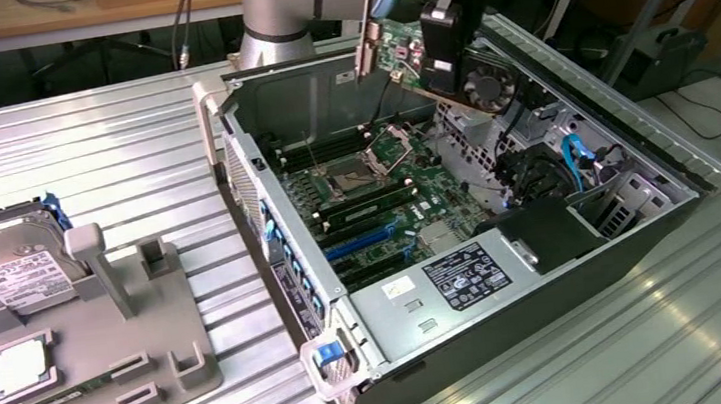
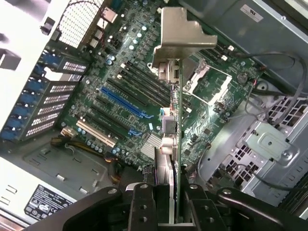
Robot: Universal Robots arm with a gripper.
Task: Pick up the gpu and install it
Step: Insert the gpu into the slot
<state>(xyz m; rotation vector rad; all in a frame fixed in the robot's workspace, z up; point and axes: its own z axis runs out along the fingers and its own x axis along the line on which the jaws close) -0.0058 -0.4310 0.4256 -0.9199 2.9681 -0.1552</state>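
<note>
Holding: the claw (image 2: 166,202) is gripping the gpu (image 2: 172,103) edge-on, its fingers (image 2: 142,207) closed narrowly on the card's middle.
Card position: the gpu is hanging in the air above the open computer case (image 1: 391,355), over the far part of the motherboard (image 2: 120,72), well apart from the slots below it.
Card attitude: the silver bracket (image 2: 180,36) is leading at the end away from the claw; in the exterior view the fan (image 1: 489,83) is facing the camera, and the card is tilting rather than standing square.
Target area: the blue slot (image 2: 122,102) and the pale slot (image 2: 96,134) are lying parallel on the board; which one is receiving the card cannot be told.
Step judged: carrying toward insertion, not yet seated.
Doing it well: the card edge is needing to run parallel to the chosen slot, with the bracket toward the case's vented rear wall (image 2: 55,91).
Risk: loose cables (image 2: 274,62) are lying beside the drive cage.
Surface: the hard drive (image 1: 12,264) is resting on its grey holder (image 1: 91,321), untouched.
</note>
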